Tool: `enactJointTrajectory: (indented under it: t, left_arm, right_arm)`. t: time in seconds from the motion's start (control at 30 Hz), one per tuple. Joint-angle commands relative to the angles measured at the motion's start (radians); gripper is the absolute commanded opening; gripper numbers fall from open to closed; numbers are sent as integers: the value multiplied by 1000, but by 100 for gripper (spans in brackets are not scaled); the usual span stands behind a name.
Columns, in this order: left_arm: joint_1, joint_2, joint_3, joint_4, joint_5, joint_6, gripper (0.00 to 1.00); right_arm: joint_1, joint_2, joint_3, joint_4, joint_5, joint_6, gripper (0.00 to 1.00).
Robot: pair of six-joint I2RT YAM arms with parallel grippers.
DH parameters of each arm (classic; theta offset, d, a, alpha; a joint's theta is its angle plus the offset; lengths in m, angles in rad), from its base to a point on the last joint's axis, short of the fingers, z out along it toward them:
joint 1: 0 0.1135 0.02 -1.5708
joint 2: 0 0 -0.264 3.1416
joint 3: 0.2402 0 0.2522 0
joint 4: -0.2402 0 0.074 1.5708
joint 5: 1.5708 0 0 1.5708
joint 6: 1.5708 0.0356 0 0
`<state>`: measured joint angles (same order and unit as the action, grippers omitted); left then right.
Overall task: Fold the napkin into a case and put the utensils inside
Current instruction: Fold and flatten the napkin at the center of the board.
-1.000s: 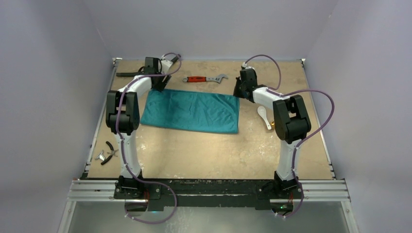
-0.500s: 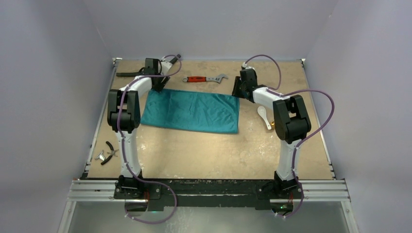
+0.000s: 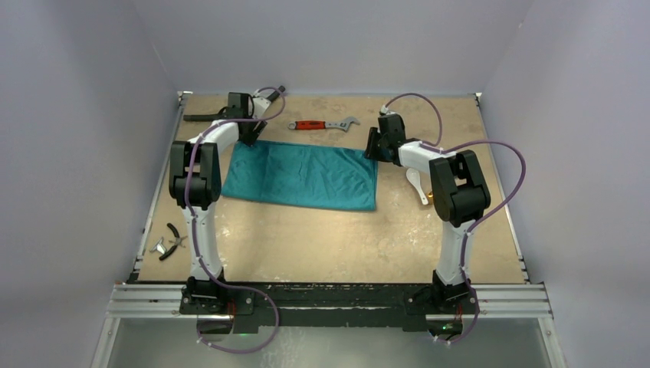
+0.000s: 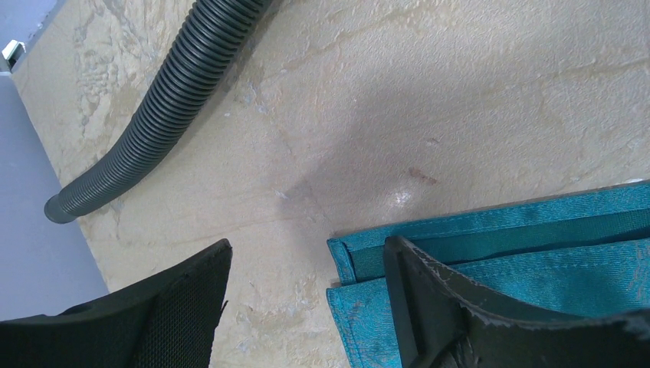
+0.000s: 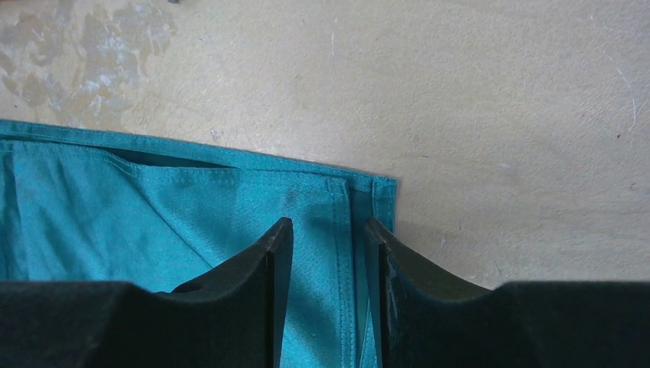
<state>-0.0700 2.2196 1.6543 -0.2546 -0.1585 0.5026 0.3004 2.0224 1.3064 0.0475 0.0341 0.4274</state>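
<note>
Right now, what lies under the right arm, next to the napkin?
A white spoon lies there on the table, mostly in view. Beside it a tan sliver shows at the arm's edge; the arm covers the rest of it.

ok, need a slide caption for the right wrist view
Right fingers parted over a corner of the folded teal napkin, which lies flat on the tan table.

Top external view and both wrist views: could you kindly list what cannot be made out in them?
- object beside the spoon: top view, only a tan sliver shows; the right arm hides the rest.
- spoon: top view, too small to tell which side faces up.
- left gripper and right gripper: wrist views, open, but whether the fingers touch the napkin cannot be told.
</note>
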Motion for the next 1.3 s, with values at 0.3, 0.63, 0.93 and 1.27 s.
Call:
enactJointTrajectory:
  t: [0.3,0.63,0.93,1.27]
  left_arm:
    - [24,-39,57,-37,43,-3,71]
    - [45,-19,77,-51,37,9,71]
    - [47,9,64,-36,23,16,70]
    - [46,35,55,-31,11,24,69]
  right_arm:
    - [2,-9,4,22,51,-4,0]
    - [2,-18,11,16,61,-7,0]
    - [2,-38,17,5,69,-9,0]
    - [3,-71,-1,-26,65,-7,0]
